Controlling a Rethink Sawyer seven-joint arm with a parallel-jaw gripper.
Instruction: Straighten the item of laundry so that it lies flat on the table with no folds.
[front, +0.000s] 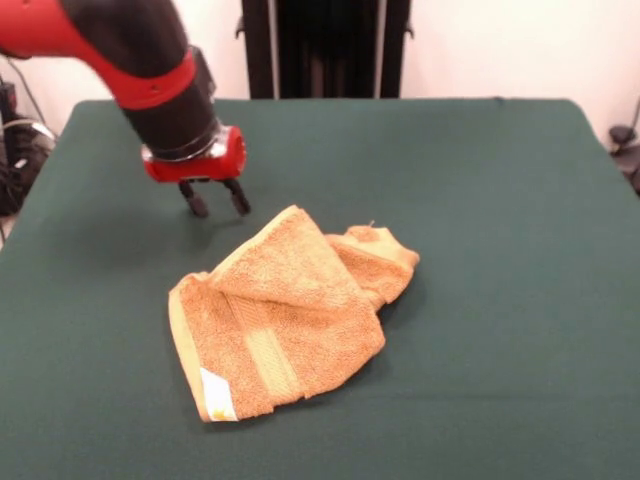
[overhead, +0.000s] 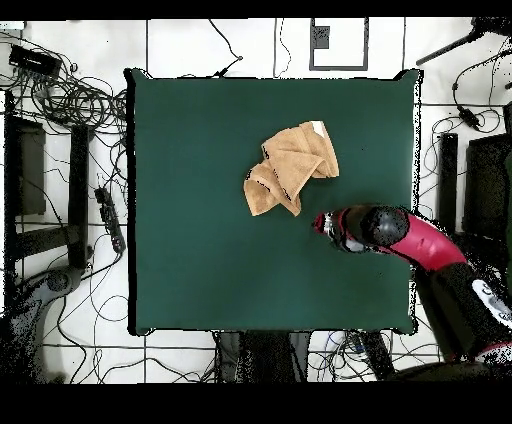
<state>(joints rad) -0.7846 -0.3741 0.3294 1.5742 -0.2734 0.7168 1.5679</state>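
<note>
Lying crumpled and folded over itself near the middle of the bench (front: 500, 200), the orange-tan towel (front: 285, 320) has its white label (front: 218, 395) at one corner. Beside the towel's folded peak, apart from it, the pincer (front: 214, 198) hovers spread and empty. Bare green cloth surrounds the towel on every side, well clear of all bench edges.

**Towel still crumpled**

I see the orange-tan terry towel (front: 285, 315) lying rumpled near the middle of the dark green surface (front: 500, 200), one corner folded over itself, its woven band and white label (front: 217, 394) showing.
</note>
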